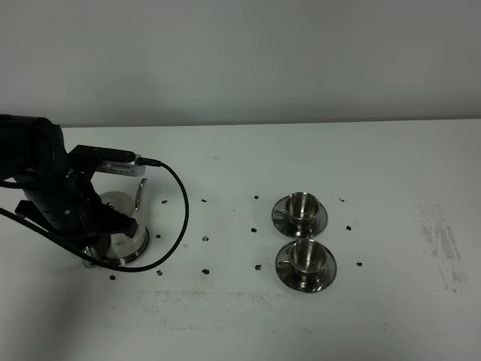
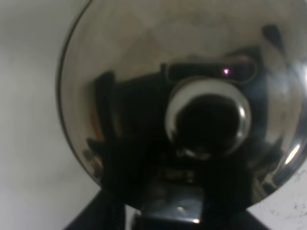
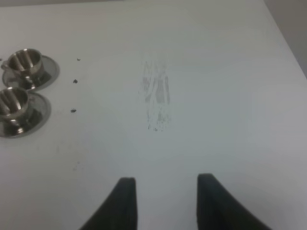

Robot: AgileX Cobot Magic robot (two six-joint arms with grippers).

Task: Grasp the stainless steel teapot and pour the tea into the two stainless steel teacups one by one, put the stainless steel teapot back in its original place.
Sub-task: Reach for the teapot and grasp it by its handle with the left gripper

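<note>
Teapot (image 1: 126, 242): lower left of the frame, directly under the nearer left gripper (image 1: 105, 224), spout at its upper right.
Left jaws: partly open.
Right gripper (image 3: 165, 179): wide, empty, well apart.
Teacups (image 1: 301, 212): right of centre.

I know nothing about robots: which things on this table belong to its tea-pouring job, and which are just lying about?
Belongs to the job:
- stainless steel teapot, at the left
- far teacup, on a saucer
- near teacup, on a second saucer

Just there:
- small black specks dotted around the pot and cups
- grey scuff mark on the table, at the right
</note>
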